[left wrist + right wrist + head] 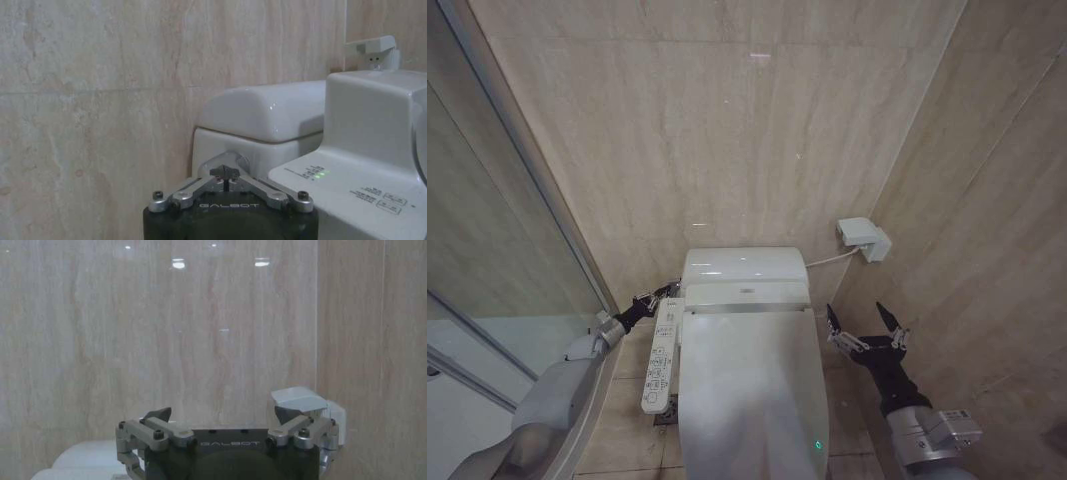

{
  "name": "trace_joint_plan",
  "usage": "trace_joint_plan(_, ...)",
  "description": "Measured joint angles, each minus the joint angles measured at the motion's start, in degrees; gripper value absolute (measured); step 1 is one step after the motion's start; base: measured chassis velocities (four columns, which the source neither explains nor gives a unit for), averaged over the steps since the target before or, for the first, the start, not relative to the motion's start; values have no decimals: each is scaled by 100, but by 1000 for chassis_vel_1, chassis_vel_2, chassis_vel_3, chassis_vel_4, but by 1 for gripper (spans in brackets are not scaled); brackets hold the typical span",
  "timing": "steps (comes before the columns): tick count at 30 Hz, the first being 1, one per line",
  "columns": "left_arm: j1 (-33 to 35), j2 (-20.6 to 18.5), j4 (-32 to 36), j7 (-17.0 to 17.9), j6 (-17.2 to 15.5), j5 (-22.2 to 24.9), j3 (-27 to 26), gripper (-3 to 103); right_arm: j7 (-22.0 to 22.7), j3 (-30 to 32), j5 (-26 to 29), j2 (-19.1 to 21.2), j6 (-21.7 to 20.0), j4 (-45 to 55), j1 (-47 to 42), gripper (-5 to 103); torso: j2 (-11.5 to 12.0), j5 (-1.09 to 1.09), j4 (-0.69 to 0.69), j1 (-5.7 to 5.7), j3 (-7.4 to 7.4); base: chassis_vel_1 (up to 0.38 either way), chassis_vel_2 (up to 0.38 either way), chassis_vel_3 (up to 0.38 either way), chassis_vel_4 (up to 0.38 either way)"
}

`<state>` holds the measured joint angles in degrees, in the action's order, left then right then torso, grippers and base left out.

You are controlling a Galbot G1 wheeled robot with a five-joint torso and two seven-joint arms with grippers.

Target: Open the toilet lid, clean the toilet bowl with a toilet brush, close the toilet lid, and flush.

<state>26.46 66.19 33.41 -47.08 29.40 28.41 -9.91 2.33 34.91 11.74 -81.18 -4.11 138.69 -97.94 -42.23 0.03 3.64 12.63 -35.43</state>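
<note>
The toilet lid (752, 385) is a smooth white cover lying down flat, so the toilet bowl under it is hidden. The toilet brush is out of view. My left gripper (665, 292) is at the toilet's left rear, between the side control panel (661, 355) and the tank (743, 265). In the left wrist view that gripper (225, 176) is shut with nothing in it, its tips close against the tank's side (220, 145); contact is unclear. My right gripper (864, 320) hangs open to the right of the toilet, level with the lid's rear. In its own view the right gripper (223, 415) holds nothing.
A glass shower partition (497, 250) closes off the left side. Marble walls meet in a corner behind the tank, and a white wall box (864, 238) with a cable sits on the right wall. A green light (818, 444) glows at the toilet's front right.
</note>
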Motion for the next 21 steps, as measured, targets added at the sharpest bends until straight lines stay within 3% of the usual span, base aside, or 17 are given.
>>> trace_joint_plan(6,4,98,-126,-20,1,-12,-49,0,0,0,0,0,0,0,0,100,0,-1,1,0,0,0,0,0,0)
trace_joint_plan(9,65,145,-188,-25,-24,-41,-97,0,0,1,0,1,0,0,0,100,3,-13,0,3,-4,0,0,0,0)
trace_joint_plan(15,125,163,-218,-17,-27,-42,-197,0,0,0,0,0,0,0,0,100,3,-6,5,3,-3,0,0,0,0)
trace_joint_plan(21,112,167,-335,146,-34,3,-261,0,0,0,0,1,0,0,0,100,3,-4,-1,2,-2,0,0,0,0)
